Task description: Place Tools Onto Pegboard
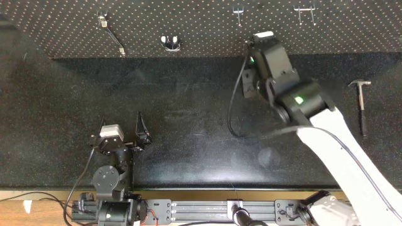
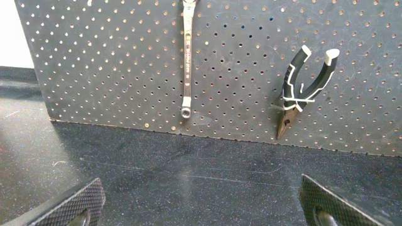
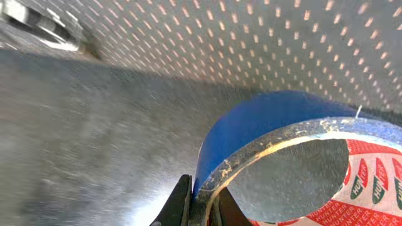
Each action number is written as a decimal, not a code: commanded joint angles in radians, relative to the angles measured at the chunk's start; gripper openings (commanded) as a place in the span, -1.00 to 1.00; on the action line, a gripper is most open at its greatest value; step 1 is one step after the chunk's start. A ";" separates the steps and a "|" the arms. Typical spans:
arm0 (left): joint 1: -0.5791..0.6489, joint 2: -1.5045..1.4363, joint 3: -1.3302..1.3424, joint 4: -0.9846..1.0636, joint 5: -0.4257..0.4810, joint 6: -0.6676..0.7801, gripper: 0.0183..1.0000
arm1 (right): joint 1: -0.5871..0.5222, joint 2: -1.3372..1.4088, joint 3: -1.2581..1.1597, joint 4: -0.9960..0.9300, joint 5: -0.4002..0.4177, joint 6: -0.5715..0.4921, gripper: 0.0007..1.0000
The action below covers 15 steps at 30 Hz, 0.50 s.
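Pegboard [image 3: 282, 37] behind tape roll [image 3: 251, 125] in right claw [image 3: 201, 204]

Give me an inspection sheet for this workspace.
Surface: black tabletop, pegboard standing along its far edge.
Job's things: wrench and pliers hanging on the pegboard; hammer lying on the tabletop at right; blue tape roll held.
Clutter: nothing seen.
Pincers: left pincer open, facing the pegboard; right pincer shut on the tape roll near the pegboard.
Cables: black cable looping beside the right arm.
Surroundings: mounting rail at the arm bases.
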 commanded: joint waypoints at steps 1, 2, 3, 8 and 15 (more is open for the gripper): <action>0.004 -0.008 -0.002 -0.008 0.010 0.013 0.99 | 0.036 -0.057 -0.002 0.132 0.007 0.031 -0.85; 0.004 -0.008 -0.002 -0.008 0.010 0.013 0.99 | 0.048 -0.051 -0.003 0.189 0.021 0.030 -0.85; 0.004 -0.008 -0.002 -0.008 0.010 0.013 0.99 | 0.062 -0.043 -0.003 0.240 0.040 0.026 -0.85; 0.004 -0.008 -0.002 -0.008 0.010 0.013 0.99 | 0.122 0.014 -0.003 0.461 0.127 -0.019 -0.85; 0.004 -0.008 -0.002 -0.008 0.010 0.013 0.99 | 0.128 0.144 -0.003 0.593 0.168 -0.037 -0.85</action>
